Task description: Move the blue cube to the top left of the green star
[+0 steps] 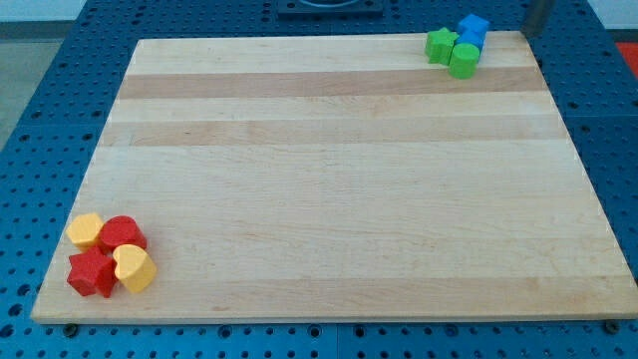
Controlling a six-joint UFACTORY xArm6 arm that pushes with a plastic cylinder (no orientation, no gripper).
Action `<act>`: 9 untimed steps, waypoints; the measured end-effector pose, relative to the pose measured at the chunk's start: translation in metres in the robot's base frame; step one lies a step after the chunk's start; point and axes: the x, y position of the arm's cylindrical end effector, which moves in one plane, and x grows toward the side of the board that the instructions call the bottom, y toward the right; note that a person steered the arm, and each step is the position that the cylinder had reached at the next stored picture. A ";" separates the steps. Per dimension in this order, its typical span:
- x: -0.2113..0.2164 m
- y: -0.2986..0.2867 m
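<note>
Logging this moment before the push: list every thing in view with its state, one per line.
blue cube: at the board's top right, touching the other blue block.
green star: flat, left of the cube.
green cylinder: upright, below the cube.
yellow blocks: bottom-left cluster.
red blocks: same cluster.
my tip: right of the cube, apart from it.
</note>
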 end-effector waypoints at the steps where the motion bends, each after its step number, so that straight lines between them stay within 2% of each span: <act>1: 0.001 -0.017; 9: 0.001 -0.132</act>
